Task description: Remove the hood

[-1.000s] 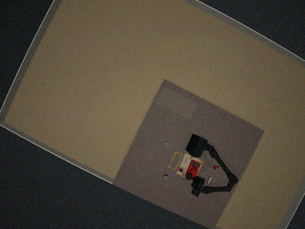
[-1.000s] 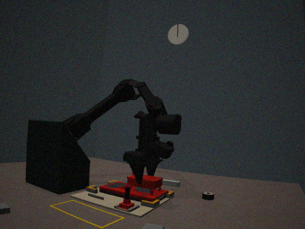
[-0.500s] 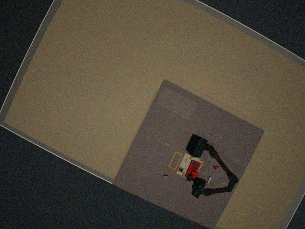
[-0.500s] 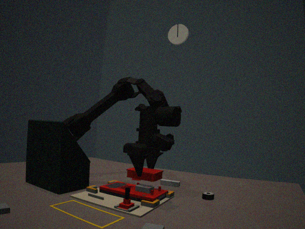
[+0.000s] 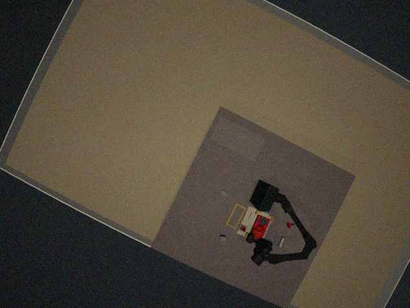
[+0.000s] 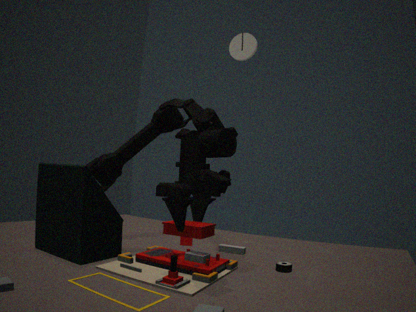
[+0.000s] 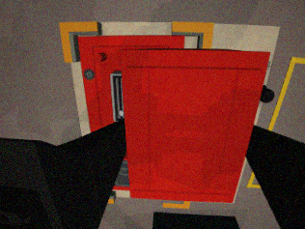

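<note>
The red hood (image 6: 205,231) (image 7: 193,168) is off the toy car and hangs in the air, roughly level, with a red part projecting below it. My gripper (image 6: 189,225) (image 7: 184,127) is shut on the hood, one finger at each long side. The red car body (image 5: 260,226) (image 6: 151,256) (image 7: 107,42) lies below, with a grey block standing in its exposed bay. In the wrist view the hood covers much of the body. The marked area, a yellow outline (image 5: 231,214) (image 6: 104,295) (image 7: 282,93), lies on the table beside the car's base plate, away from the hood.
The cream base plate (image 6: 147,273) carries yellow-grey corner brackets and a red post with a black top (image 6: 172,276) on the marked area's side. Grey blocks (image 5: 224,192) (image 5: 281,241) (image 6: 231,248) and a black ring (image 6: 284,267) lie around. The dark arm base (image 6: 80,214) stands beside the plate.
</note>
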Robot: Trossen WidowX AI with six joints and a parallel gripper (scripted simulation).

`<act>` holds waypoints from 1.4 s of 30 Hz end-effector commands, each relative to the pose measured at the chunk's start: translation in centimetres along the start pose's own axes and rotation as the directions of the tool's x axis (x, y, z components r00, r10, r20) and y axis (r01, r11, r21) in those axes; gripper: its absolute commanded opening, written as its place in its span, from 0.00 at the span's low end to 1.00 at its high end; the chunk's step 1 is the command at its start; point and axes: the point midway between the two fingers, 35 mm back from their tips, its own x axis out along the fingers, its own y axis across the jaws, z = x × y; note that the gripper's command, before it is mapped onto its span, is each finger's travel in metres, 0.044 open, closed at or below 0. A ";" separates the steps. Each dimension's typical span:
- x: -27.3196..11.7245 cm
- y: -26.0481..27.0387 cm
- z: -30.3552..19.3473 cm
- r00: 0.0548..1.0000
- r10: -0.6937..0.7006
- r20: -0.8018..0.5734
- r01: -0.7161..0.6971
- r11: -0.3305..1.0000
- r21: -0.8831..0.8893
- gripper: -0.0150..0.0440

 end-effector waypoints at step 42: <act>1.0 -16.8 -5.5 1.000 0.000 -0.013 0.000 1.000 -0.008 0.25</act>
